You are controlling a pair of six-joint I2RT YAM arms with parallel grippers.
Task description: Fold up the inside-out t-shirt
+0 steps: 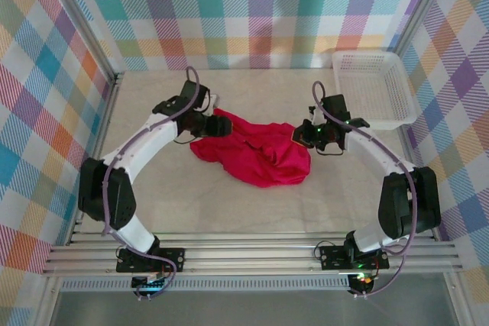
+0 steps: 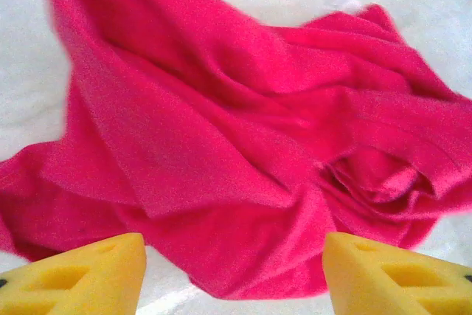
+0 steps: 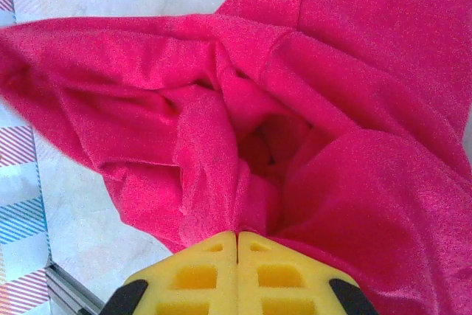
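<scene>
Pinching a fold of the t-shirt (image 1: 256, 154), your right gripper (image 3: 237, 235) anchors that edge, likely for spreading (my read). Meanwhile your left gripper (image 2: 234, 247) hovers spread over the other side, holding nothing. The t-shirt lies crumpled mid-table (image 1: 252, 208).

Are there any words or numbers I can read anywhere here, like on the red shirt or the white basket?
None: there is no readable word, number or sign anywhere.
The crumpled bright red soft fabric t-shirt shows plain cloth, no print.
The white plastic mesh basket carries no label.
The colourful checked walls are pattern only.
</scene>
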